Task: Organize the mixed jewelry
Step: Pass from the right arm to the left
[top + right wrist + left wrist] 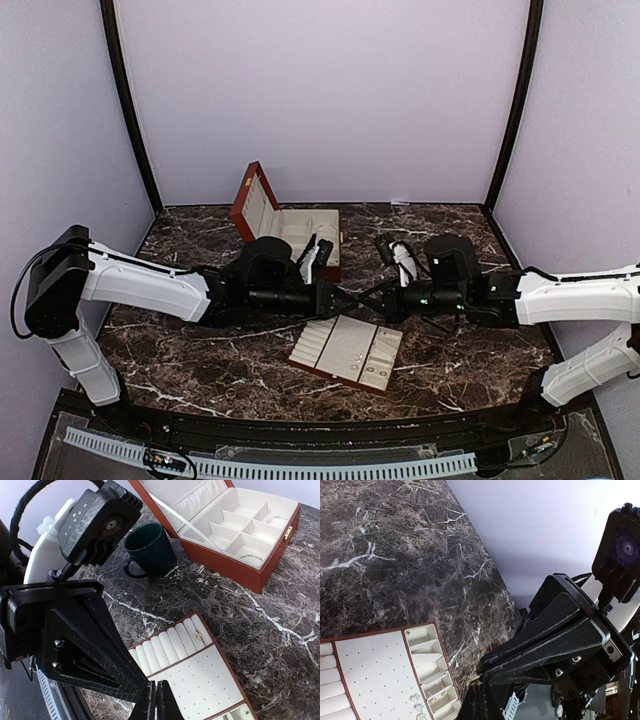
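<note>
Jaws meet nose to nose behind the tray (pixel 340 345).
Top view: left jaws and right jaws are both closed, probably to pass a piece too small to see. Left wrist: studs (pixel 416 698) sit on the tray's dotted panel. Right wrist: a ring (pixel 198 636) rests in its rolls.

The left arm (pixel 150 285) and the right arm (pixel 575 298) stretch in low and nearly level from opposite sides, wrists straight. The left gripper (pixel 350 298) has its fingers pressed together into a point. Directly ahead of it, the right gripper (pixel 370 296) is pinched closed too, and the two sets of tips meet nose to nose.
</note>
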You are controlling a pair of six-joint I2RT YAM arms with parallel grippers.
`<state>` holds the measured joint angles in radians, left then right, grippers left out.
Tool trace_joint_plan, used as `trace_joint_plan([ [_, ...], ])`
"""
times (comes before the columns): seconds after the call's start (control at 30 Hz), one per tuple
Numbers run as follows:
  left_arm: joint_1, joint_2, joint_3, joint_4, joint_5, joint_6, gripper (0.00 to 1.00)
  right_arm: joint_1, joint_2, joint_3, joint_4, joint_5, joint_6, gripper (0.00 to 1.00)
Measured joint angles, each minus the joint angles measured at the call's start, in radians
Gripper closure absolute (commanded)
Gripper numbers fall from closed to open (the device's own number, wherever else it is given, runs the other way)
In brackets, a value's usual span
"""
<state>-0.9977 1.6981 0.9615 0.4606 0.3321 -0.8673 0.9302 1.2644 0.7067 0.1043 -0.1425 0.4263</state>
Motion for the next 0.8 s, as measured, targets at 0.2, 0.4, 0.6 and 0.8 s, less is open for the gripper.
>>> trace_joint_plan([
  [0.2, 0.000, 0.000, -0.001, 0.001, -0.002, 0.000, 1.00, 0.006, 0.000, 0.000, -0.002, 0.028, 0.002, 0.73],
  [0.4, 0.000, -0.001, -0.024, 0.024, -0.040, 0.011, 1.00, 0.006, -0.012, 0.000, -0.010, 0.069, 0.060, 0.41],
  [0.6, 0.000, -0.012, -0.090, 0.104, -0.121, 0.083, 1.00, 0.005, -0.046, 0.002, 0.048, 0.055, 0.179, 0.31],
  [0.8, 0.001, -0.055, -0.169, 0.287, -0.200, 0.236, 1.00, -0.005, -0.043, 0.001, 0.113, 0.017, 0.332, 0.28],
])
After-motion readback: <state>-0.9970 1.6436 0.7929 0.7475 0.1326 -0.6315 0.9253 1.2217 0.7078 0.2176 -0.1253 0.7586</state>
